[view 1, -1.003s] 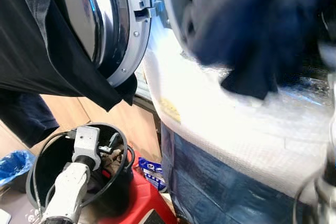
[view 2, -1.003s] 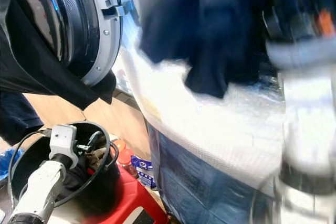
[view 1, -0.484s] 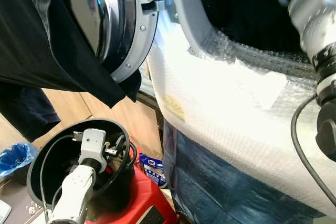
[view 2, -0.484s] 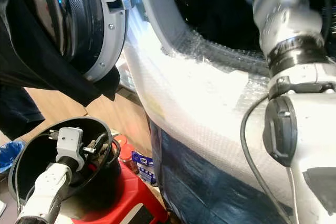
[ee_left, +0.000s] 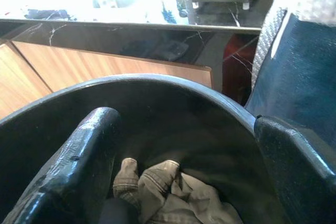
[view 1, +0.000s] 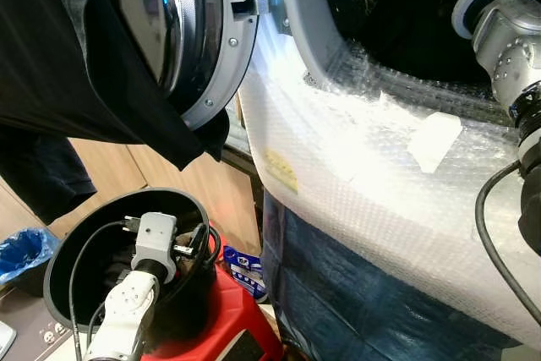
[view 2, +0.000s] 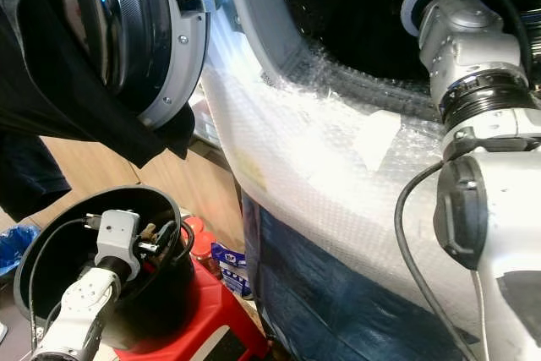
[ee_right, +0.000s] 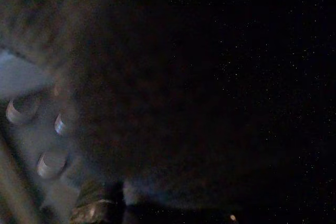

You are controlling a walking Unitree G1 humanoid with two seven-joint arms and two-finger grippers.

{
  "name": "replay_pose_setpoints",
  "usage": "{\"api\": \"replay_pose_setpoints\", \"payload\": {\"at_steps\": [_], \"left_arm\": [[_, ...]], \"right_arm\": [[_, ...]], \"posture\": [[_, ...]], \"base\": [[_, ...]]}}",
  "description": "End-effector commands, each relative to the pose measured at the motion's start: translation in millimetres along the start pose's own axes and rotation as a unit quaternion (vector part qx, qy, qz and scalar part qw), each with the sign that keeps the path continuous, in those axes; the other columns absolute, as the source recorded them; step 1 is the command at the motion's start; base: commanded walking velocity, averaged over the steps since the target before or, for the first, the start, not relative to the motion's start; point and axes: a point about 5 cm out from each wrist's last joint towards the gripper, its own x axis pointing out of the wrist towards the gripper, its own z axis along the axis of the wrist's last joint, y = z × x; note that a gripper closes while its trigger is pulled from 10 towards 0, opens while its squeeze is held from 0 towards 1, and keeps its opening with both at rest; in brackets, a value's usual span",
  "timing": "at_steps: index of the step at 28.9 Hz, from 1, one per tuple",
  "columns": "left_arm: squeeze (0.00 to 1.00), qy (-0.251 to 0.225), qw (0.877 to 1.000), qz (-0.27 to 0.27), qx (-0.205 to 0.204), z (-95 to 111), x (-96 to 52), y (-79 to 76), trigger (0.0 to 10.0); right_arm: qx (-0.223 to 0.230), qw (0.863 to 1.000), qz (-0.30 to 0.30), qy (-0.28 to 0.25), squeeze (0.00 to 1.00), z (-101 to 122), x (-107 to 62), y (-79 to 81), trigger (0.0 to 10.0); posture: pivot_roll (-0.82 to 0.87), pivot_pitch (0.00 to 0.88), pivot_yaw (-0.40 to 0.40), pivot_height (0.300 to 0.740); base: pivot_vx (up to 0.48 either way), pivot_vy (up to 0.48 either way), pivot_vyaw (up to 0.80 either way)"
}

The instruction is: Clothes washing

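Observation:
The washing machine's round door [view 1: 207,40] stands open at upper left, with a black garment [view 1: 76,65] draped over it. My right arm [view 1: 507,40] reaches into the dark drum opening [view 1: 397,14], where the hand is hidden. The right wrist view is very dark, with a few drum holes [ee_right: 21,111] faintly visible. My left gripper [ee_left: 184,182] hangs open inside a black bucket [view 1: 63,251], just above crumpled khaki clothes [ee_left: 168,192] at the bottom. Its two black fingers [ee_left: 79,166] are spread wide and touch nothing.
Bubble wrap [view 1: 363,166] covers the washer's front below the drum, with dark blue sheeting [view 1: 355,293] under it. The bucket sits on a red stool [view 1: 237,327]. A blue bag [view 1: 21,251] lies at far left by wooden cabinet fronts [view 1: 177,183].
A dark blue garment that hung at the drum mouth has gone inside, and my right arm has pushed deeper into the drum. The left arm stays in the bucket.

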Motion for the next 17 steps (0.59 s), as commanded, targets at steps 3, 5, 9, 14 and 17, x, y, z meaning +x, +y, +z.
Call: {"api": "replay_pose_setpoints", "payload": {"at_steps": [3, 5, 9, 14, 17], "left_arm": [[0.0, -0.007, 1.0, -0.003, 0.007, 2, -1.3, -2.8, 10.0], [0.0, -0.005, 1.0, -0.007, 0.009, 1, -1.4, -4.2, 10.0], [0.0, -0.003, 1.0, -0.013, 0.011, 0, -1.2, -6.3, 10.0], [0.0, -0.003, 0.999, -0.029, 0.013, 1, 0.0, -12.2, 10.0], [0.0, -0.003, 1.0, -0.028, 0.012, 2, 0.2, -12.9, 10.0]], "right_arm": [[-0.003, 0.986, -0.093, -0.141, 1.0, 60, -11.2, -28.3, 10.0], [-0.049, 0.984, -0.1, -0.136, 1.0, 61, -11.4, -28.8, 10.0], [-0.071, 0.989, -0.087, -0.096, 1.0, 48, -8.0, -24.8, 10.0], [-0.09, 0.995, -0.04, -0.031, 1.0, 21, -3.7, -17.0, 10.0], [-0.055, 0.992, -0.089, -0.076, 1.0, 42, -8.4, -30.8, 10.0]], "posture": [[0.05, 0.019, 0.083, 0.74], [0.05, 0.02, 0.084, 0.74], [0.04, 0.02, 0.086, 0.74], [0.04, 0.02, 0.09, 0.74], [0.05, 0.021, 0.092, 0.74]], "base": [[0.0, 0.0, 0.0], [0.0, 0.0, 0.0], [0.0, 0.0, 0.0], [0.0, 0.0, 0.0], [0.0, 0.0, 0.0]]}}
